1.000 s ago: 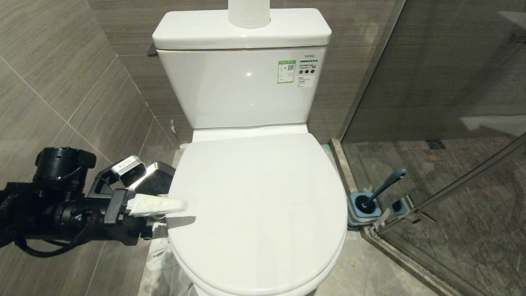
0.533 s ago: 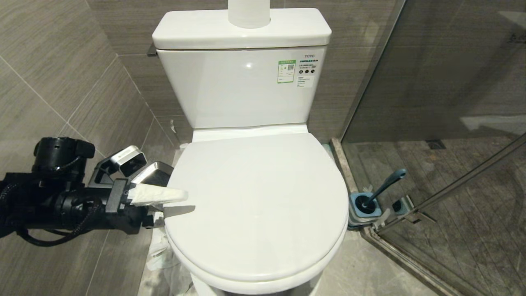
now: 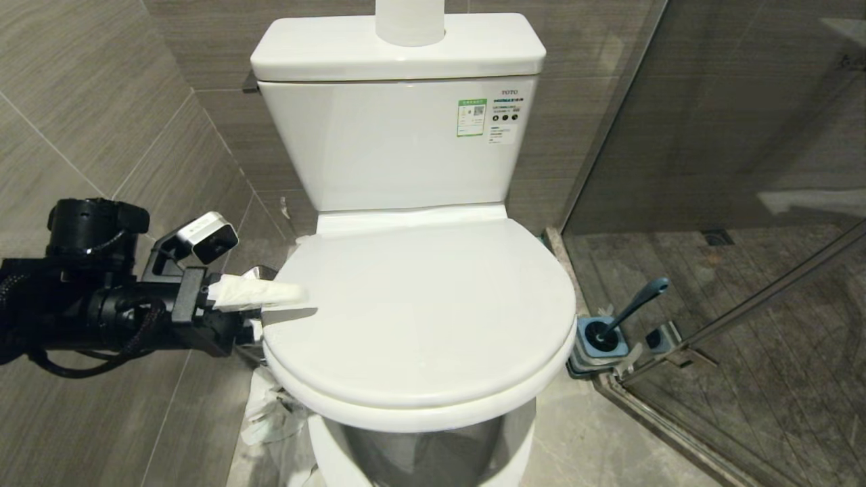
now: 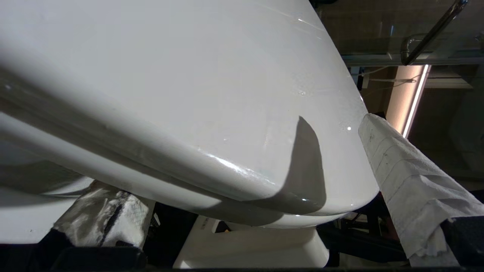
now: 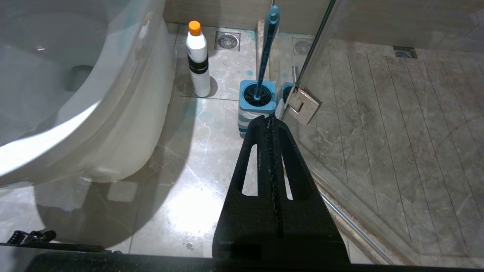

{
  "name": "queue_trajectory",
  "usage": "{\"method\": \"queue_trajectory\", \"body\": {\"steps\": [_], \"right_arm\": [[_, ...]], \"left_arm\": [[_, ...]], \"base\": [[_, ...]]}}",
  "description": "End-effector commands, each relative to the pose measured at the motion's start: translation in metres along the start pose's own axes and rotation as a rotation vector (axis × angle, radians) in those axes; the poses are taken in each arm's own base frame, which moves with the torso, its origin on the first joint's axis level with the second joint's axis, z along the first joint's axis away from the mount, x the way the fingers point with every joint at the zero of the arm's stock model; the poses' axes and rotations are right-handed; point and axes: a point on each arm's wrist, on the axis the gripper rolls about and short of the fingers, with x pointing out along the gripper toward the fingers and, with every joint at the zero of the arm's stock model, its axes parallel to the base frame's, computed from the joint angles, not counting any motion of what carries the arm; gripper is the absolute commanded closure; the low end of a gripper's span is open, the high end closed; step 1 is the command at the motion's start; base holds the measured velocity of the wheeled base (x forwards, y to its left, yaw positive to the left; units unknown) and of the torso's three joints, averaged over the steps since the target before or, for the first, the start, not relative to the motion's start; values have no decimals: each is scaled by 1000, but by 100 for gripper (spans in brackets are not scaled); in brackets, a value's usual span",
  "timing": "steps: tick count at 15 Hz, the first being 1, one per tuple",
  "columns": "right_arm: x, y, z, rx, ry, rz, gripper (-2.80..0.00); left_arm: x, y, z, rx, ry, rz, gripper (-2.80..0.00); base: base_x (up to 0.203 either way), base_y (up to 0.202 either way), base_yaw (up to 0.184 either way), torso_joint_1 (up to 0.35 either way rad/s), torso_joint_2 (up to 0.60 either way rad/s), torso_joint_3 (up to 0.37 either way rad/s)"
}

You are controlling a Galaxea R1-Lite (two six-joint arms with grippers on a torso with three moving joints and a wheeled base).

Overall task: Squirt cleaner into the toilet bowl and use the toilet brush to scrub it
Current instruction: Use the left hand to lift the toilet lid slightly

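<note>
Lid of the large white glossy ceramic toilet bowl (image 3: 419, 318) raised at its front edge versus a second ago, dark gap now beneath; opening under way, bowl not yet reachable. Left pincer (image 3: 270, 304) released, paper-wrapped fingers (image 4: 401, 166) straddling the lid's left edge. Right pincer (image 5: 269, 124) clenched, empty, low at the toilet's right. Slim dark teal-blue toilet brush (image 3: 632, 304) upright in its square blue-and-grey holder (image 3: 595, 341) right of the toilet. White orange-capped bottle (image 5: 198, 60) on floor beside the holder. Lid blocks all squirting.

White glossy toilet bowl (image 3: 419, 318); teal-blue toilet brush (image 3: 636, 304) handle; light-blue, grey-striped holder (image 5: 257, 109); white bottle (image 5: 198, 60), orange cap, black band; grey veined floor tiles (image 5: 196, 158).
</note>
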Motion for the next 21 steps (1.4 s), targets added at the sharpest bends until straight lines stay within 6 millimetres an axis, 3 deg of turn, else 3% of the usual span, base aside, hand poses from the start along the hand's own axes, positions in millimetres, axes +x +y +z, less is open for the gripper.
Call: {"method": "queue_trajectory", "body": {"steps": [1,8,14,21], "right_arm": [[0,0,0,-1,0,0,0],[0,0,0,-1,0,0,0],[0,0,0,-1,0,1,0],[0,0,0,-1,1,0,0]], "left_arm": [[-1,-5,6,19,-5,-7,-280],[-6,-29,21,-98,-12,-20,-280],[-6,-45,22,-124,-8,-36,-280],[-7,-86,43,-221,-15,-80,-280]], "base": [[0,0,0,0,0,0],[0,0,0,0,0,0],[0,0,0,0,0,0],[0,0,0,0,0,0]]}}
